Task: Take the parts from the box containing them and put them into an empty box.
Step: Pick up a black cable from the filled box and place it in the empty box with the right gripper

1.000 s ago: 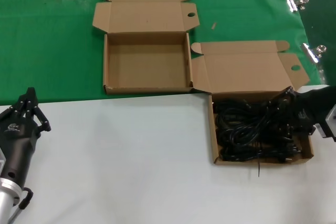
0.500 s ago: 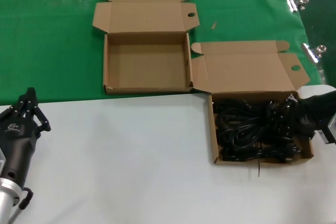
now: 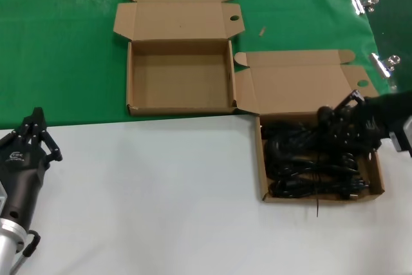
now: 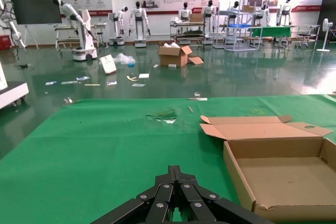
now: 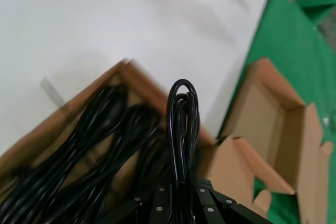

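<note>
The parts are black coiled cables [image 3: 302,162] piled in the right cardboard box [image 3: 259,172]. My right gripper [image 3: 340,120] hangs over that box's far right side, shut on one cable bundle [image 5: 182,124] whose looped end sticks out past the fingertips. In the right wrist view that gripper [image 5: 181,188] clamps the bundle above the other cables [image 5: 100,140]. The empty box [image 3: 180,78] lies open on the green mat, to the left and farther back, also showing as the empty box [image 5: 273,124]. My left gripper [image 3: 36,122] is parked shut at the near left, seen as the left gripper [image 4: 177,171].
Both boxes have their lids folded back, the right lid [image 3: 302,85] next to the empty box's wall. Metal clips [image 3: 364,3] lie on the green mat [image 3: 58,49] at the far right. The white table [image 3: 161,198] spreads across the front.
My right gripper has risen and shifted left with one cable bundle, pulling it up out of the pile. The left arm has not moved.
</note>
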Tool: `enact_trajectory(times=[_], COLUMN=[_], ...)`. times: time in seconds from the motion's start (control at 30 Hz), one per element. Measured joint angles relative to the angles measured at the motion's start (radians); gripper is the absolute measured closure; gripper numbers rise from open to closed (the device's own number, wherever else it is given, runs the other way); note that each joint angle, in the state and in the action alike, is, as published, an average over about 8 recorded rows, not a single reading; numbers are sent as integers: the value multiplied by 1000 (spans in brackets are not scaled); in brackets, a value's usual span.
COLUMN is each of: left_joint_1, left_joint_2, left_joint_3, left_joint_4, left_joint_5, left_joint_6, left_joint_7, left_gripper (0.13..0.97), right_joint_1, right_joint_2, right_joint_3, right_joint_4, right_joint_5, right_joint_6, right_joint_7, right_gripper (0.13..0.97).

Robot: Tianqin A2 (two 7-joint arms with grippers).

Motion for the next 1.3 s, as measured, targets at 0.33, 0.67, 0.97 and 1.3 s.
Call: enact_trajectory(times=[0.33, 0.67, 0.97, 1.3], left_joint_1=[0, 0, 0, 0], left_joint_2=[0, 0, 0, 0], left_joint_3=[0, 0, 0, 0], left_joint_4=[0, 0, 0, 0], left_joint_5=[0, 0, 0, 0], left_joint_6=[0, 0, 0, 0], left_joint_7=[0, 0, 0, 0], left_gripper=[957, 957, 957, 957], right_joint_1=[-47, 24, 118, 286], right_joint_2=[44, -52, -200, -423], right_joint_3=[24, -18, -77, -97], right_joint_4=[289, 317, 131, -278], right_joint_5=[20, -65, -121, -137], right_joint_6=[-26, 44, 124, 249], right_joint_7=[460, 793, 758, 524], right_gripper=[911, 911, 911, 911])
